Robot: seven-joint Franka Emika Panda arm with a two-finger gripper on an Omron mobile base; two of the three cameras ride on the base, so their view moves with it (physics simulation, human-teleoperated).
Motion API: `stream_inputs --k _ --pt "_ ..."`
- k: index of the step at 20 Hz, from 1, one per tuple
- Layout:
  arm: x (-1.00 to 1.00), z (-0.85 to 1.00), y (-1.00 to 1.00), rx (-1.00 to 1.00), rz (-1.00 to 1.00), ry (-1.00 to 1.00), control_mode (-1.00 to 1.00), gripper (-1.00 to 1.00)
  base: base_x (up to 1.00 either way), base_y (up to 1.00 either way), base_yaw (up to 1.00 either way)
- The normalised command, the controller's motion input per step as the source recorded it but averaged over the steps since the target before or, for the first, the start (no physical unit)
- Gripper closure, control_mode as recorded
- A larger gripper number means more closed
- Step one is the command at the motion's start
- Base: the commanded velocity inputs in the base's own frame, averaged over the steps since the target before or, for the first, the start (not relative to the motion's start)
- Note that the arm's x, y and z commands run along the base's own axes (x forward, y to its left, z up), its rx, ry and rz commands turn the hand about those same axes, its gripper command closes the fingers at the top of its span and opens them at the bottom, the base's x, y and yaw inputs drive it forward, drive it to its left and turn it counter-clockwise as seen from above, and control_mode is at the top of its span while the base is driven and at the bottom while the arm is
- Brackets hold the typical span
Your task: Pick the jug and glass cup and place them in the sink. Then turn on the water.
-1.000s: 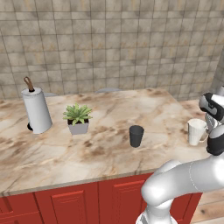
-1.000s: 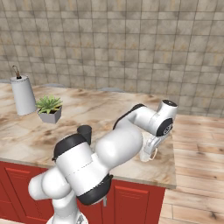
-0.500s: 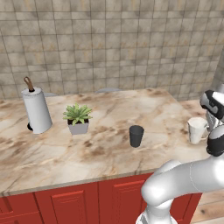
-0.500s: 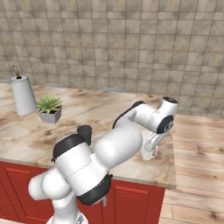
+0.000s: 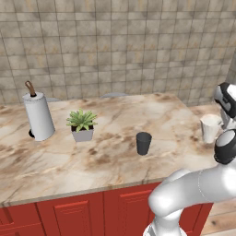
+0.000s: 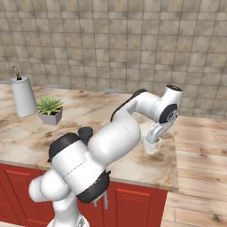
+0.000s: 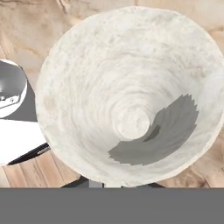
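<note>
The hand [image 6: 153, 138] is clenched on the rim of the jug [image 5: 210, 127], which has risen slightly off the table [image 5: 110, 152]; the glass cup [image 5: 143, 143] has stayed put.

The jug [image 5: 210, 127] is a pale, whitish vessel with a mottled, stony look, tapering from a wide round rim down to a narrow base. It stands upright near the right end of the worktop [image 5: 110, 152], close to that edge. From above, its open mouth [image 7: 131, 94] shows an empty inside. The glass cup [image 5: 143, 143] is a small, near-black tapered tumbler, upright, well left of the jug.
</note>
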Motion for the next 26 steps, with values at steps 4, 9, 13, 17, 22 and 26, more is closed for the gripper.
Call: stream_inputs --k 4,9,13,17,22,26 --pt "-0.11 0.47 0.03 0.0 -0.09 0.0 -1.0 1.0 0.0 0.0 0.0" --pt "-0.28 0.39 0.23 0.0 -0.14 0.0 -1.0 1.0 0.0 0.0 0.0" --pt "-0.42 0.23 0.44 0.0 -0.19 0.0 -1.0 1.0 0.0 0.0 0.0" --pt "-0.55 0.06 0.69 0.0 -0.24 0.0 -1.0 1.0 0.0 0.0 0.0" --pt "-0.57 0.0 0.89 -0.02 -0.28 -0.04 -1.0 1.0 0.0 0.0 0.0" --pt "-0.26 0.0 0.92 -0.07 -0.29 -0.07 -1.0 1.0 0.0 0.0 0.0"
